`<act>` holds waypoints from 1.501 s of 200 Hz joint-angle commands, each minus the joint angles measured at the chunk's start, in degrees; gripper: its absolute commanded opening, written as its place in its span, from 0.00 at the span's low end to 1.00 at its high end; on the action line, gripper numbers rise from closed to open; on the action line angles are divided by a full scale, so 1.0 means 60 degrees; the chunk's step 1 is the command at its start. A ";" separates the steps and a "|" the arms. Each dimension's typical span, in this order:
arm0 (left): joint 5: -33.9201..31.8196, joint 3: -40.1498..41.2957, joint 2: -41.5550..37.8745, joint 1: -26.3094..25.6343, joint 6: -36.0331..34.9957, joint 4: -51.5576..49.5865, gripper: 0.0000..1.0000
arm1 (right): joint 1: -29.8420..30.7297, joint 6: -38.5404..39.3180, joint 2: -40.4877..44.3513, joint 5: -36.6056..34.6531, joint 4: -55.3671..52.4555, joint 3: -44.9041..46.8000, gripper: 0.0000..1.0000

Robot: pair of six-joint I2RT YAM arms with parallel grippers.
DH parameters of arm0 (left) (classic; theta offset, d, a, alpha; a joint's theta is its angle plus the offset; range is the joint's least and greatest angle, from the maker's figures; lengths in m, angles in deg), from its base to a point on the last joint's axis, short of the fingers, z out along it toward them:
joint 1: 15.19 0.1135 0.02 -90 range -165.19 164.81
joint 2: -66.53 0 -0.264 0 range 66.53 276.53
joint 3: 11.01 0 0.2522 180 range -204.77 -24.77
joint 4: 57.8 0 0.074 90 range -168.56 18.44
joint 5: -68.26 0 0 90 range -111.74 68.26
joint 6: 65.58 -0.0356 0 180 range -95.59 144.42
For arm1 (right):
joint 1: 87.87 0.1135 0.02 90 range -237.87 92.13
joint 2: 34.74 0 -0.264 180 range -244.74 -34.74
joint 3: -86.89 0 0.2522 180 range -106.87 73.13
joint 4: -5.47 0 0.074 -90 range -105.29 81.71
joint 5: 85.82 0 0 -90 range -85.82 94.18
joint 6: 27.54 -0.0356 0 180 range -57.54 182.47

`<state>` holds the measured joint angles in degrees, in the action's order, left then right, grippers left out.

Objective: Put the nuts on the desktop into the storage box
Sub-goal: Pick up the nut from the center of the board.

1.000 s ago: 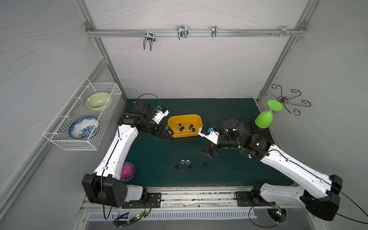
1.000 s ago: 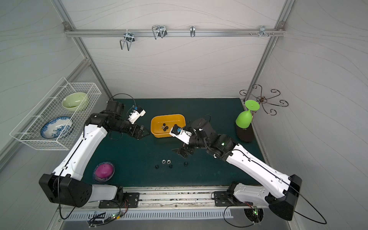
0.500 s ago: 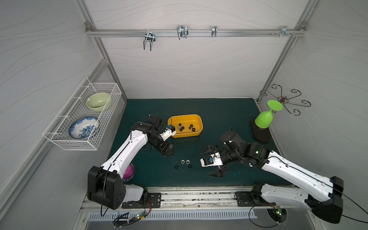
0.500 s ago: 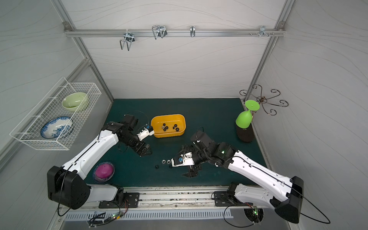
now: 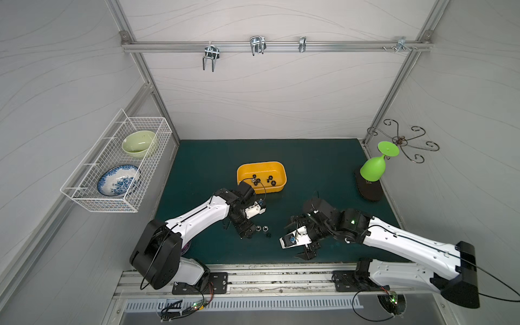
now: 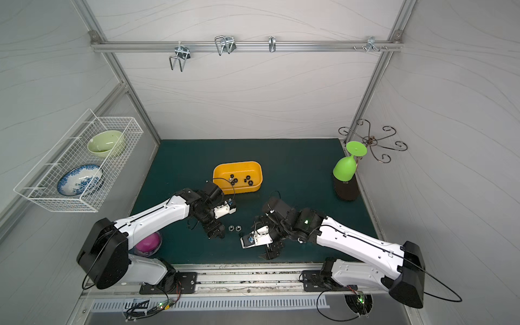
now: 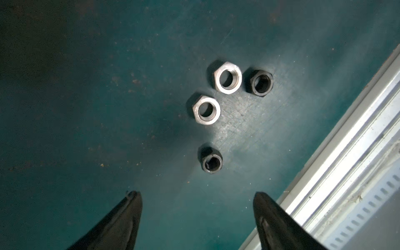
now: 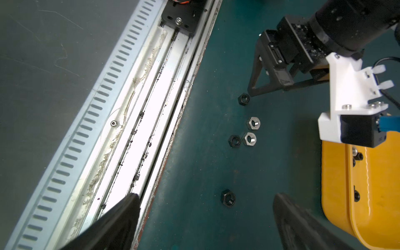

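1. The desktop [image 5: 309,157] is a dark green rectangular surface with an aluminium rail along its front edge.
2. A white wire basket [image 5: 118,166] hangs on the wall beyond the left edge. It holds a pale green bowl [image 5: 139,143] and a blue-patterned dish [image 5: 118,180].
3. The left gripper [image 7: 198,195] is low over the desktop near the middle of the front edge. Its jaws are spread and nothing lies between them.
4. The right gripper [image 8: 205,198] is also near the front edge, to the right of the left gripper. Its jaws are spread wide and empty.
5. The storage box [image 5: 274,190] sits near the centre of the desktop, behind both grippers. The left arm's wrist overlaps its front left corner in both top views. Several black nuts [image 5: 270,178] already lie inside.
6. An inverted green goblet [image 5: 372,168] rests on a dark stand at the right edge, well apart from the work area.
7. A pink bowl [image 6: 147,243] sits near the front left corner, partly hidden by the left arm.
8. Five nuts remain on the desktop between the grippers:
   - Two silver nuts [image 7: 227,80] lie side by side.
   - One black nut [image 7: 260,82] lies just beside the farther silver one.
   - One black nut [image 7: 211,161] lies just ahead of the left fingertips; contact cannot be determined.
   - One black nut [image 8: 228,198] lies apart, ahead of the right gripper's gap.
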<state>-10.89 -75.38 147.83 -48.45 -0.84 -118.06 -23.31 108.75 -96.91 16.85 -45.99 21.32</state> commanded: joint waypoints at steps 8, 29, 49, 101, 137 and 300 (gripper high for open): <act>-0.0110 0.0425 0.0101 -0.0210 -0.0250 0.1271 0.84 | 0.0516 -0.1705 -0.0155 -0.1154 0.0953 0.0207 0.99; -0.0221 0.0789 0.0130 -0.0351 -0.0384 0.1739 0.82 | 0.0939 -0.2129 -0.0229 -0.1239 0.1327 0.0530 0.99; -0.0522 0.1004 0.0270 -0.0462 -0.0605 0.1922 0.80 | 0.1198 -0.2335 -0.0266 -0.1509 0.1727 0.0801 0.99; -0.0458 0.1103 0.0402 -0.0733 -0.0874 0.1736 0.73 | 0.1309 -0.2786 -0.0390 -0.1629 0.2528 0.1297 0.99; -0.0586 0.1212 0.0440 -0.0888 -0.0918 0.1823 0.71 | 0.1381 -0.3167 -0.0360 -0.1857 0.3223 0.1661 0.99; 0.0049 0.1731 0.0330 -0.0901 -0.1143 0.1999 0.53 | 0.2818 -0.6708 -0.0734 -0.5406 0.5421 0.2909 0.99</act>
<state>-13.36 -65.83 149.82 -53.50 -6.48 -106.12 -7.27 71.24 -100.17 -14.08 -16.06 38.72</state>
